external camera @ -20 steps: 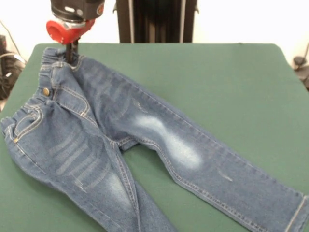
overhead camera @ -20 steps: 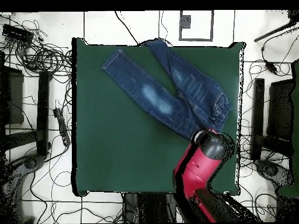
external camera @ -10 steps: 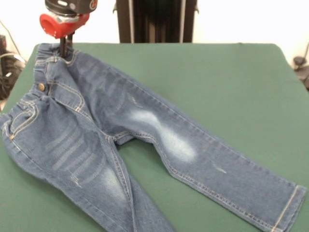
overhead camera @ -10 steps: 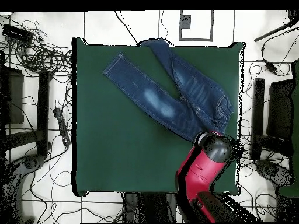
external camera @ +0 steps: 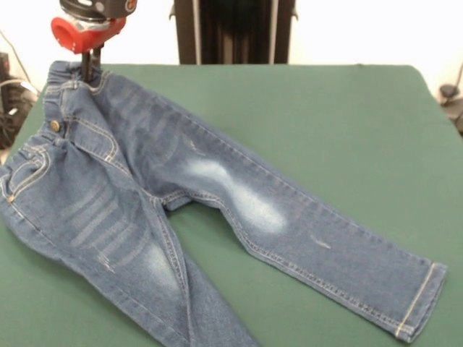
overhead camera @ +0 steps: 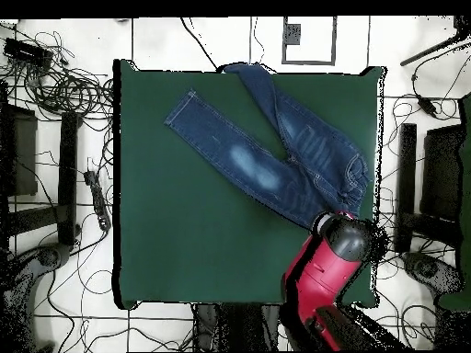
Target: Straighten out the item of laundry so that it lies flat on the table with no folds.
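Observation:
The blue denim jeans (external camera: 145, 188) lie on the dark green table (external camera: 325, 123), waistband at the far left, legs spread apart. One leg runs to the near right and ends in a cuff (external camera: 423, 303). The other leg runs off the picture's bottom edge. My gripper (external camera: 88, 66), under its red wrist, is shut on the far corner of the waistband. In the overhead view the jeans (overhead camera: 276, 156) lie at the table's (overhead camera: 184, 248) upper right, and one leg end (overhead camera: 244, 70) reaches the table edge. The red arm (overhead camera: 331, 253) hides the gripper there.
The robot's black pedestal (external camera: 231, 32) stands behind the table's far edge. Cables (overhead camera: 64, 87) and dark stands (overhead camera: 69, 175) lie on the floor round the table. The waistband is close to the table's side edge.
My gripper has moved towards the table's far left corner in the front view, dragging the waistband with it. The whole pair of jeans slid the same way and the right leg's cuff came into view.

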You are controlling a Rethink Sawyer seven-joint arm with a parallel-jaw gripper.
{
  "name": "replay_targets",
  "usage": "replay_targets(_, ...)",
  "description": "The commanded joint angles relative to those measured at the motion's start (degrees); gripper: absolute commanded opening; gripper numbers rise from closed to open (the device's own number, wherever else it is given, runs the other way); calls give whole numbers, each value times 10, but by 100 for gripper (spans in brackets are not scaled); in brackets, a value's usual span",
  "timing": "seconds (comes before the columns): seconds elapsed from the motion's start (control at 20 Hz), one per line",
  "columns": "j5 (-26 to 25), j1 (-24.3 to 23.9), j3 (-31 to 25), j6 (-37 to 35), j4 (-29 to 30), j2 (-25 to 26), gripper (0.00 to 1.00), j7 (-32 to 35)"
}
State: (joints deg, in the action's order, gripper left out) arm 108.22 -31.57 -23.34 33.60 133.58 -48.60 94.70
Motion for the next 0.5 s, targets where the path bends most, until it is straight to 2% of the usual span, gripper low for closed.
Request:
replay_targets(0.05,12,-4,13,-12,30,28,0,55)
replay_targets(0.5,16,-12,13,-14,33,25,0,43)
